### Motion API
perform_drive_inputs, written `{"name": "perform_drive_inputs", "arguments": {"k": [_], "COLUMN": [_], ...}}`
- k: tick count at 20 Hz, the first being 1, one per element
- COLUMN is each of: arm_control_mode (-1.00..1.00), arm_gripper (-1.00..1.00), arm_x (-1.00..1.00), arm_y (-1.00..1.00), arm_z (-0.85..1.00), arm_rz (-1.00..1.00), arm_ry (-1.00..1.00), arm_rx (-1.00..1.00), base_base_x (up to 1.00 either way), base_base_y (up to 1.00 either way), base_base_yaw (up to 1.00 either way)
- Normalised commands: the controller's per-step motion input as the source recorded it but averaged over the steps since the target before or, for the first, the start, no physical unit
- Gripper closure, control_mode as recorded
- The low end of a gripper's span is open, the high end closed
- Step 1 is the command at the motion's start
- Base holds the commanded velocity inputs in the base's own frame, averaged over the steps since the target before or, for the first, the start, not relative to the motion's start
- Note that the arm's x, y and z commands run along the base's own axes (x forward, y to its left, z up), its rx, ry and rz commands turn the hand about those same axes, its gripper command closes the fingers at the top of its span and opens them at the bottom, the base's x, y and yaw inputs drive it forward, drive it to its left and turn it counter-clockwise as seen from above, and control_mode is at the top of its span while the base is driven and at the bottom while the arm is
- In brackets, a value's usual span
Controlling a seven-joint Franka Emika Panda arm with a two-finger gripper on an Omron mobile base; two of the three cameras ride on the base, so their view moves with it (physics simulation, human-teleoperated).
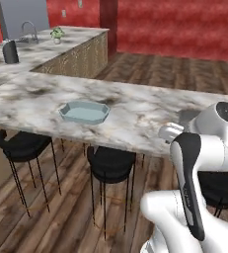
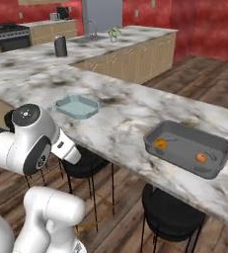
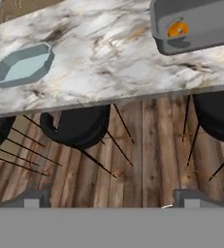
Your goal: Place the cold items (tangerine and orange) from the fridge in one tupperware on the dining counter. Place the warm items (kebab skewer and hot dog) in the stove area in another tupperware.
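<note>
Fingers point(image 3: 33, 197) wide apart, holding nothing, hanging over floor short of counter point(image 3: 113, 63). Two orange fruits point(image 2: 160, 143) already in grey tupperware point(image 2: 219, 148), cold pair apparently done. Light-blue tupperware point(image 2: 77, 106) empty nearby, presumably reserved for warm items.

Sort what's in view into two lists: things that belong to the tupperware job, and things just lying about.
Belongs to the job:
- grey tupperware on the dining counter
- two orange fruits inside it
- light blue tupperware, empty

Just lying about:
- black stools
- dark canister
- small potted plant
- sink faucet
</note>
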Motion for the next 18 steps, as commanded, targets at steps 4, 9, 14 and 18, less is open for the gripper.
{"name": "perform_drive_inputs", "arguments": {"k": [4,9,14,18], "arm_control_mode": [1.0,1.0,1.0,1.0], "arm_gripper": [-1.0,-1.0,-1.0,-1.0], "arm_x": [0.0,0.0,0.0,0.0], "arm_y": [0.0,0.0,0.0,0.0], "arm_z": [0.0,0.0,0.0,0.0], "arm_rz": [0.0,0.0,0.0,0.0], "arm_ry": [0.0,0.0,0.0,0.0], "arm_rx": [0.0,0.0,0.0,0.0], "base_base_x": [-0.33,-0.02,0.12,0.35], "base_base_y": [0.32,0.8,1.0,1.0], "base_base_yaw": [0.76,0.43,0.04,0.0]}}
